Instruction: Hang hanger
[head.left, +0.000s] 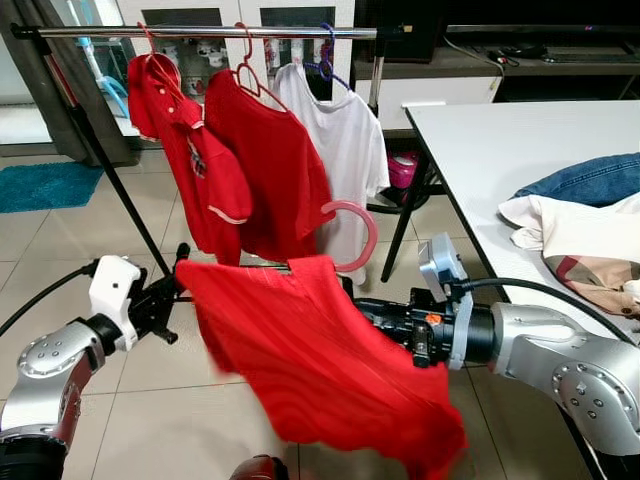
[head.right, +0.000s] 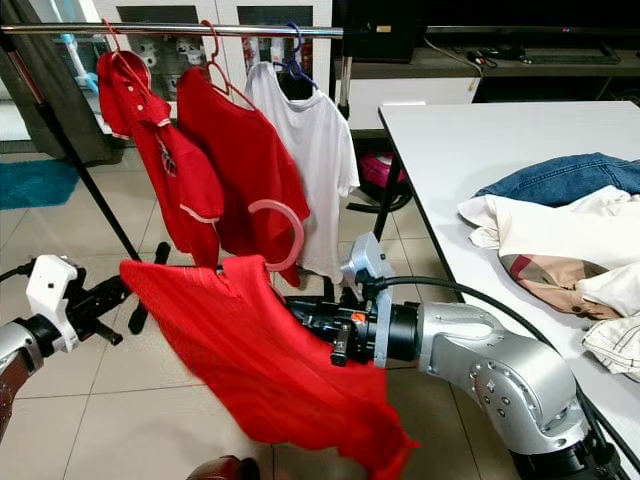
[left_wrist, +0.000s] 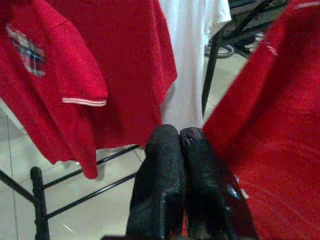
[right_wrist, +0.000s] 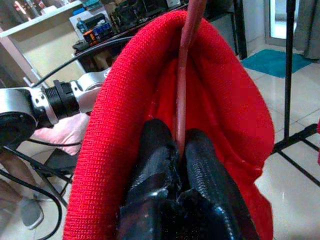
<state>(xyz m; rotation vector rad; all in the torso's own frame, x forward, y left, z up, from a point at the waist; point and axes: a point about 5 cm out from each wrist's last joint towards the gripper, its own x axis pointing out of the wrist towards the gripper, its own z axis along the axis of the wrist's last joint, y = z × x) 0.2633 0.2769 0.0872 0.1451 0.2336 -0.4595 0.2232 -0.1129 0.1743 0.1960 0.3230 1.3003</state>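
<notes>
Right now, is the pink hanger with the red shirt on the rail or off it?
Off. The pink hanger hangs below the rail, its red shirt on it, held by the right claw.

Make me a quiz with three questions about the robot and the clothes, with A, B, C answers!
1. Where is the blue jeans pile?
A. on the white table
B. on the floor
C. on the rail

2. How many garments hang on the clothes rail?
A. one
B. three
C. five

3. What is the right gripper doing?
A. hanging open
B. pinching the pink hanger inside the red shirt
C. holding a cup

Answers:
1. A: the jeans lie on the white table at the robot's right.
2. B: two red shirts and one white T-shirt hang from the clothes rail.
3. B: the right gripper is shut on the pink hanger, which carries the red shirt; the left gripper is shut on nothing.
</notes>
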